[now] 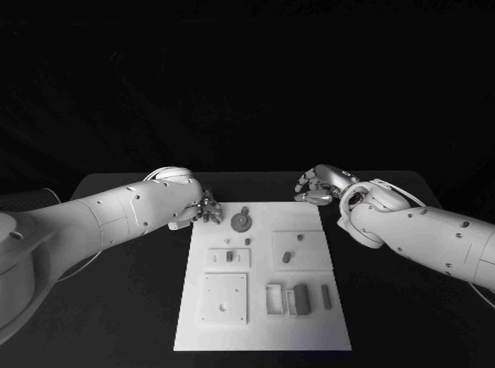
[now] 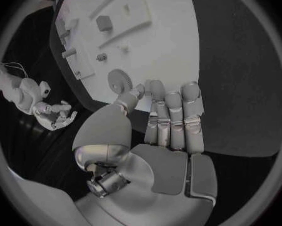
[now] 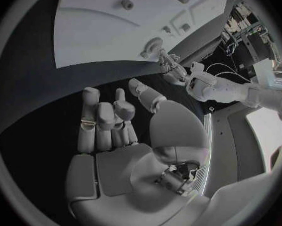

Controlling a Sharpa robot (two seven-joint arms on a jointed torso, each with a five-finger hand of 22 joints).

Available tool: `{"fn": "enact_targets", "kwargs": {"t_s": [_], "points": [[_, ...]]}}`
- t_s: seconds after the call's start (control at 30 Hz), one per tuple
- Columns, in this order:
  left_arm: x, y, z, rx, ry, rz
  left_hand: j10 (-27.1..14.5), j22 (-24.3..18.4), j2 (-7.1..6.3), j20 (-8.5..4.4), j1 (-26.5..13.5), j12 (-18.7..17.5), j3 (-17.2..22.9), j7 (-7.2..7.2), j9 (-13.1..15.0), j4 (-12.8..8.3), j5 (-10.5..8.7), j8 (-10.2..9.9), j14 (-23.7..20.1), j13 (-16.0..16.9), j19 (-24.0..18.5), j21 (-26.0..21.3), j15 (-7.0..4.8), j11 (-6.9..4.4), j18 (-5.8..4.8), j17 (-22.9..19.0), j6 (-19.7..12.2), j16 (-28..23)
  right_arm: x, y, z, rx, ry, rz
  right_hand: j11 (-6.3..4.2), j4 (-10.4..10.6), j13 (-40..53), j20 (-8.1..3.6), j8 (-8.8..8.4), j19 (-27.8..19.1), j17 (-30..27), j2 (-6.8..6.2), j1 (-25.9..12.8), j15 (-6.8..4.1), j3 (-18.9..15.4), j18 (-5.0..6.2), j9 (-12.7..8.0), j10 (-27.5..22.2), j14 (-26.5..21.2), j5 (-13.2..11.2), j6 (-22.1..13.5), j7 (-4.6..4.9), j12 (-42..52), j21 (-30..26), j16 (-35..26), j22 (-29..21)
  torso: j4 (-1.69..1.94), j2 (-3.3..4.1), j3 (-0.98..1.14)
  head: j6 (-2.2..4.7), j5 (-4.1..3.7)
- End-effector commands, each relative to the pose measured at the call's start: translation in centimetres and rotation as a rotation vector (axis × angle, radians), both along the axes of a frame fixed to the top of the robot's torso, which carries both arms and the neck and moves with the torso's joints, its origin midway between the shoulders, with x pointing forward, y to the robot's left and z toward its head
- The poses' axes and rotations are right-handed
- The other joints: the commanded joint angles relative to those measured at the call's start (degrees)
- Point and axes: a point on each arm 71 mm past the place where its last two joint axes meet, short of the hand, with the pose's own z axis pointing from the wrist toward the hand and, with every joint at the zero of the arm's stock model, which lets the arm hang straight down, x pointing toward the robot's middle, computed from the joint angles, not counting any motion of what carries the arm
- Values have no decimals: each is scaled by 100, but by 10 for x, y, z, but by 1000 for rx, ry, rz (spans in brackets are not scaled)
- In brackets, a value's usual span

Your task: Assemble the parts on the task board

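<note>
While both arms reach in over the black worktop (image 1: 115,307), neither hand holds any part. The task board (image 1: 264,337) lies flat in the middle of the worktop, its long side running away from the robot.

The left hand (image 1: 207,207) sits with its fingers over the board's far left corner. In the left wrist view its fingers (image 2: 172,116) lie straight and side by side with their tips over the board at its edge, the thumb (image 2: 130,99) stretched toward the board; nothing is between them. A gear-shaped part (image 1: 241,222) lies flat on the board close to that hand, just inside the far left corner. In the left wrist view the thumb tip stands just beside the gear; whether it touches cannot be told.

The right hand (image 1: 317,186) hangs over the worktop just beyond the board's far right corner, apart from the board. In the right wrist view its fingers (image 3: 103,120) are partly curled inward, with nothing in them.

Further parts rest on the board, well apart from both hands:
- a small peg (image 1: 299,238) on the right half;
- a raised square plate (image 1: 229,257) with a small upright piece;
- a larger square plate (image 1: 224,297) toward the near left;
- a dark oblong block (image 1: 302,299) beside an open frame (image 1: 274,299) toward the near right;
- a slim bar (image 1: 326,296) right of the block.
</note>
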Motion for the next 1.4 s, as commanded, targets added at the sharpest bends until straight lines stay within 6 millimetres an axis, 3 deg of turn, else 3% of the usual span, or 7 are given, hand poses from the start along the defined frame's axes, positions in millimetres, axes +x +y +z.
{"fn": "enact_targets", "kwargs": {"t_s": [0.03,0.23,0.53,1.23,1.4], "points": [[-1,-2,0,-15,5,-12,46,128,38,-25,114,33,52,23,55,-26,-13,79,17,-11,29,38,-33,-36,261,-12,163,32,0,1,0,-5,4,7,34,37,8,-25,-20,21,-10,10,-56,-37,-15,73,6,3,12,10,5,36,-24,-24,-35,85,3,-2,-2,-6,5],[-1,-1,1,-23,-10,-7,119,129,112,-45,291,67,81,-51,155,-140,14,223,68,-23,74,94,-57,-100,257,-20,352,84,0,0,0,-6,4,6,35,42,9,-25,-22,21,-10,7,-60,-37,-16,73,7,3,12,10,4,36,-25,-24,-35,85,2,-5,-1,-1,12],[-7,6,2,-60,-24,16,184,132,164,-64,388,110,96,-85,205,-213,90,281,115,-18,121,148,-80,-132,258,-9,422,136,0,-2,-1,-7,5,3,35,49,9,-25,-23,21,-10,3,-67,-36,-17,73,8,3,12,11,4,37,-25,-24,-35,85,9,-13,1,-6,15],[-63,19,10,-173,31,69,268,136,173,-94,400,185,96,-128,252,-229,256,337,170,-4,177,259,-111,-174,254,26,507,229,1,-12,-1,-12,8,-16,35,58,10,-26,-26,21,-10,-2,-69,-35,-14,73,13,3,12,20,4,36,-26,-27,-36,86,27,-24,-8,19,18],[-74,11,9,-183,34,53,283,133,162,-108,393,209,101,-137,266,-249,462,350,182,-2,186,305,-127,-184,252,33,525,253,1,-12,-1,-12,9,-16,35,60,10,-26,-26,21,-10,-5,-70,-35,-14,73,13,4,13,20,4,37,-26,-27,-36,86,47,-31,-24,-1,25]]}}
